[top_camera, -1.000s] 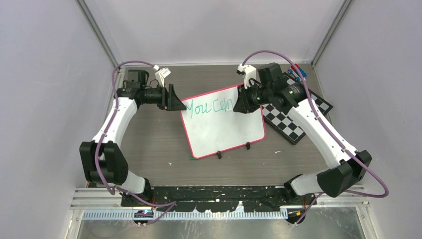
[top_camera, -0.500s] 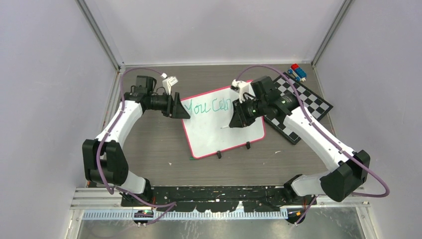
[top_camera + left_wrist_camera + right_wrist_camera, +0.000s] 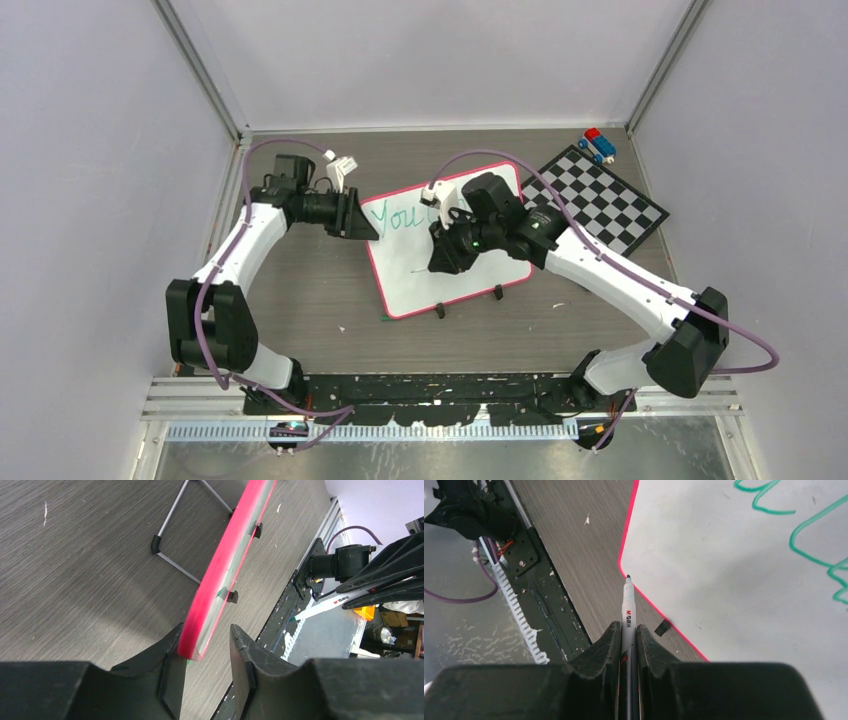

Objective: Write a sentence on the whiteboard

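The whiteboard (image 3: 418,288), white with a pink-red rim, lies tilted mid-table. Of the green sentence only "You" (image 3: 399,218) shows from above; my right arm covers what follows. Green strokes (image 3: 819,545) run along the right wrist view's edge. My right gripper (image 3: 437,261) (image 3: 628,626) is shut on a white marker (image 3: 628,607), its tip over the board's near left corner. My left gripper (image 3: 364,228) (image 3: 206,630) straddles the board's far left corner. One finger touches the pink rim (image 3: 225,565); a gap separates the other from the board.
A black-and-white checkered board (image 3: 603,200) lies to the right, with red and blue blocks (image 3: 597,146) behind it. Two black clips (image 3: 440,311) sit on the whiteboard's near edge. A wire stand leg (image 3: 172,545) props the board. The arms' base rail (image 3: 430,385) runs along the near edge.
My right arm carried the marker left and nearer across the board, now covering the second word. The left jaws narrowed around the board's corner.
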Controlling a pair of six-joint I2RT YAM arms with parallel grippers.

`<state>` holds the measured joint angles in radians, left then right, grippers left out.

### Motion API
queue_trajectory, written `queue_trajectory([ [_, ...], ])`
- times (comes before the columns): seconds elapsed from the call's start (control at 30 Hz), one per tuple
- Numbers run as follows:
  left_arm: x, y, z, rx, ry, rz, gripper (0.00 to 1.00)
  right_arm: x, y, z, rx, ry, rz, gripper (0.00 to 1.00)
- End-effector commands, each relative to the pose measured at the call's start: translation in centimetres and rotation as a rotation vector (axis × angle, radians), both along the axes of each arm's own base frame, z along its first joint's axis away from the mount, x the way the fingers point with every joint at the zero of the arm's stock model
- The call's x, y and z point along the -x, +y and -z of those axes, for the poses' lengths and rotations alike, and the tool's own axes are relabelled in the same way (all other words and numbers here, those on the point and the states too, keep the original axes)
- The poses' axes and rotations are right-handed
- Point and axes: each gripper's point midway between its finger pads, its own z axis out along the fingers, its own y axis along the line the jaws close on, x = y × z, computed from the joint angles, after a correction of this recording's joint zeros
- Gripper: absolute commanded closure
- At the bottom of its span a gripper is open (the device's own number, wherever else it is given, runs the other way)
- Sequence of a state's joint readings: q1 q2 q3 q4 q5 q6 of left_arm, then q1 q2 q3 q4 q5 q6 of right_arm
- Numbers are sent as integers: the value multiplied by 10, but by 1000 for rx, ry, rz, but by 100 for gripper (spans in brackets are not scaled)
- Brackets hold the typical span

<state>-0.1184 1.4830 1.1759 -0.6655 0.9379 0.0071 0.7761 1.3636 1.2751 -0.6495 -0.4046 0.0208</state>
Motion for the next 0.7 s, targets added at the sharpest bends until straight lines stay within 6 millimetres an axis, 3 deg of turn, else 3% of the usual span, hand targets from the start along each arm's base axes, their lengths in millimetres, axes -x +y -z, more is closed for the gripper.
queue_trajectory([
  [0.0,1,-2,-8,14,-19,-9,65,-23,20,-10,-47,-118,32,100],
  [0.13,1,-3,-5,18,-21,-10,70,-34,27,-8,-39,-157,87,100],
  [0.47,-5,-9,8,39,-34,-69,100,-34,41,0,-33,-165,70,100],
  [0.67,-18,-6,14,19,-50,-124,100,-33,52,6,-27,-175,59,100],
])
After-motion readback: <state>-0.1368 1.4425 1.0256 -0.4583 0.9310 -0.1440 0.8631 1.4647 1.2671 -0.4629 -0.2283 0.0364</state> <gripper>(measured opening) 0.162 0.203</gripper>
